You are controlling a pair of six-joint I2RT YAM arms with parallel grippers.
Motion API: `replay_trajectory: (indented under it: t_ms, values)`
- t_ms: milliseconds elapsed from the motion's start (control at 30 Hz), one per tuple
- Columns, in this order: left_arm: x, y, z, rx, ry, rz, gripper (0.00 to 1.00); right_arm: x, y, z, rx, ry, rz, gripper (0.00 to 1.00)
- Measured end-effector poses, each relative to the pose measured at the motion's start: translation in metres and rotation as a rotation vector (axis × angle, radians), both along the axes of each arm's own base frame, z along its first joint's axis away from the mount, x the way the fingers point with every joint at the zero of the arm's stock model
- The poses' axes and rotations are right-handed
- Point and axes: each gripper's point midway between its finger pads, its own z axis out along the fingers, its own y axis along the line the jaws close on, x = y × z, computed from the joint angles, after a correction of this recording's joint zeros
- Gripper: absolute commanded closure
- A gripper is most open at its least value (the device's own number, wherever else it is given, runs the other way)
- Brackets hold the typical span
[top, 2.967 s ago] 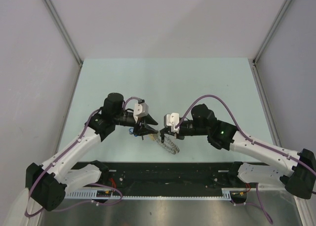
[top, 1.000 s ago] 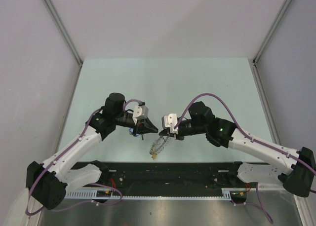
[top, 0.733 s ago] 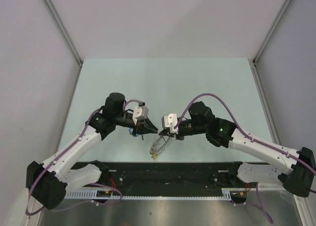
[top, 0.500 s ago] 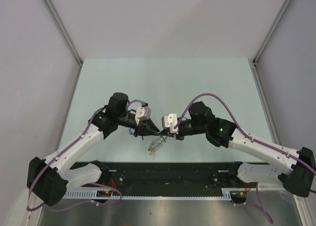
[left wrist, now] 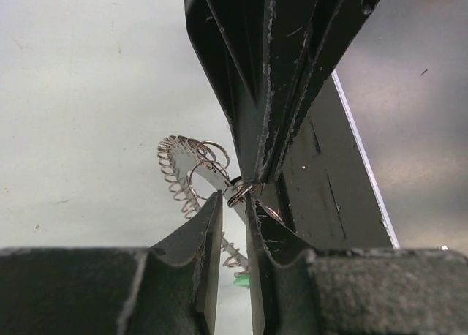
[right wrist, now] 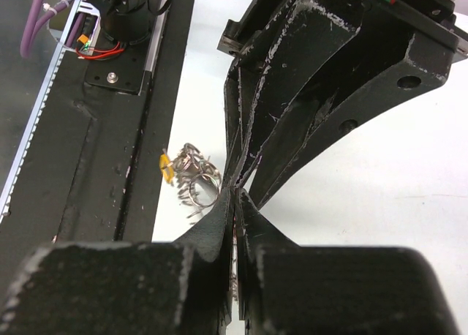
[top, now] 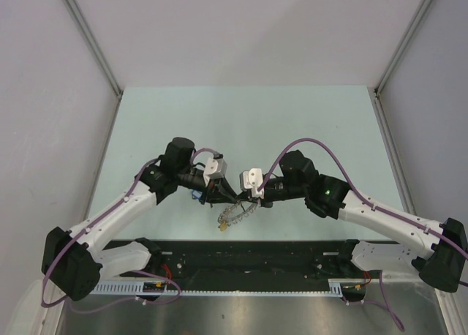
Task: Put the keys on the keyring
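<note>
Left end effector (top: 231,197) nearer, one keyring (top: 235,215), one blue key (top: 196,194)

Top camera is looking down from behind; wrist cameras are facing each other closely, sharing the keyring (left wrist: 178,186).

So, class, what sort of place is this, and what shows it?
Probably a robotics lab test cell: a left arm and right arm bolted at the near edge of a pale table, plain white panels walling it in, exposed wiring along the front rail.
</note>
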Motion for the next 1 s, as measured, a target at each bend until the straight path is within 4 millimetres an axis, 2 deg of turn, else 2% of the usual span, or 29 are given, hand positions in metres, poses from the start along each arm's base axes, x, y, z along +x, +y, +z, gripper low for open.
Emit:
replay_trajectory:
  t_ms: [100,133,200,533,733,1000]
  values:
    - [0.000,-0.001,0.000,0.001,0.000,-0.004,0.82,0.000,0.000,0.000,0.000,0.000,-0.001,1.00]
    - [0.000,-0.001,0.000,0.002,0.001,-0.004,0.90,0.000,0.000,0.000,0.000,0.000,-0.001,1.00]
    - [0.000,-0.001,0.001,0.002,-0.001,-0.007,1.00,0.000,0.000,0.000,0.000,0.000,-0.001,1.00]
    - [0.000,-0.001,0.004,-0.008,-0.008,-0.006,1.00,0.006,-0.010,0.002,-0.014,-0.009,-0.064,1.00]
    - [0.003,0.001,0.024,-0.069,-0.006,0.003,1.00,0.004,-0.021,0.011,-0.008,-0.003,-0.108,1.00]
    - [0.001,0.002,0.030,-0.099,0.017,0.011,1.00,0.002,-0.018,0.010,-0.003,0.016,-0.113,1.00]
